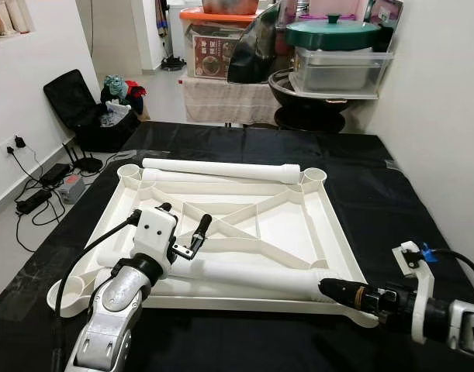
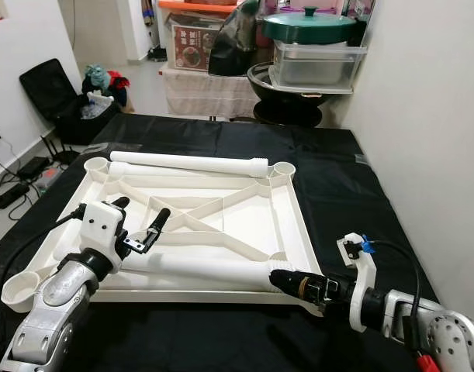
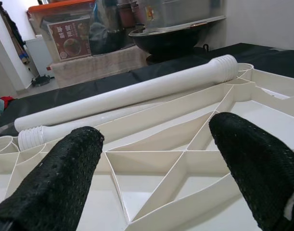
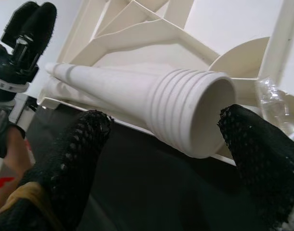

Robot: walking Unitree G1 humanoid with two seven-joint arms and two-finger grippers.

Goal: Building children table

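The right hand (image 2: 287,281) sits at five o'clock in the head view, its two black fingers parted around the threaded end of the near leg (image 1: 252,275), straddling it without a firm pinch as far as I can tell. That white tube lies across the near edge of the upturned tabletop (image 1: 299,225) on the black desk (image 1: 392,201). At eight o'clock the left hand (image 1: 182,236) hovers over the leg's other end, fingers spread wide, holding nothing. A second leg (image 1: 221,169) lies along the far edge at twelve o'clock. I'd judge this the leg-fitting step: next, close on the tube, stand it up and thread it into a corner socket (image 1: 314,175).
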